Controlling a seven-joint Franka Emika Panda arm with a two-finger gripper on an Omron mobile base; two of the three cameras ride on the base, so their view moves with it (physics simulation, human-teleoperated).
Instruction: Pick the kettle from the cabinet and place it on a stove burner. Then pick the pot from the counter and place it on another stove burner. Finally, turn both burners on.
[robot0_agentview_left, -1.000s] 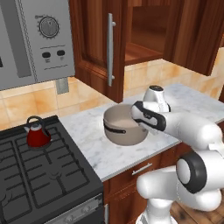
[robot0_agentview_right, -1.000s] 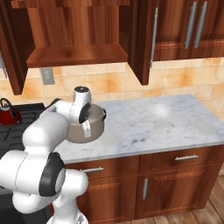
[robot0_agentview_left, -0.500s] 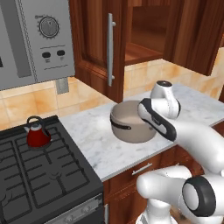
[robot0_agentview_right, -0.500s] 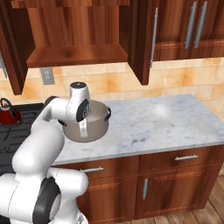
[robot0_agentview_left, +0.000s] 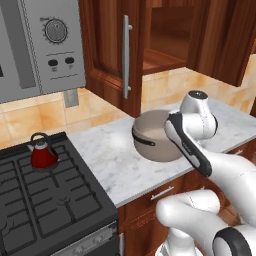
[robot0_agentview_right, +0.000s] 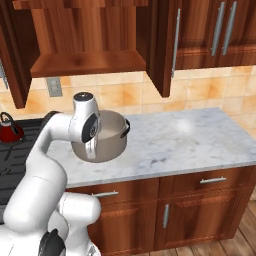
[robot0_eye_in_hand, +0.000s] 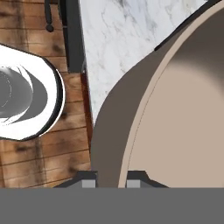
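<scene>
The taupe-grey pot (robot0_agentview_left: 151, 138) hangs slightly above the marble counter (robot0_agentview_left: 107, 161), and my gripper (robot0_agentview_left: 171, 131) is shut on its near rim. In the right base view the gripper (robot0_agentview_right: 92, 149) clamps the pot (robot0_agentview_right: 111, 136) on its left wall. The hand view has the fingertips (robot0_eye_in_hand: 89, 181) on both sides of the pot's wall (robot0_eye_in_hand: 107, 140), with the pale inside to the right. The dark-red kettle (robot0_agentview_left: 42, 152) stands upright on the back burner of the black cooktop (robot0_agentview_left: 50, 205); the kettle (robot0_agentview_right: 9, 129) is well left of the pot. The cabinet (robot0_agentview_left: 165, 56) stands open.
The cabinet door (robot0_agentview_left: 107, 50) with its steel bar handle juts out above the counter's left part. A grey microwave (robot0_agentview_left: 35, 45) hangs over the cooktop. The open shelf (robot0_agentview_right: 85, 62) is above the pot. Drawers (robot0_agentview_right: 200, 182) sit below the counter (robot0_agentview_right: 190, 140).
The gripper has raised the pot off the counter and moved it a little to the right, its forearm swinging over the pot's near side. The kettle has not moved.
</scene>
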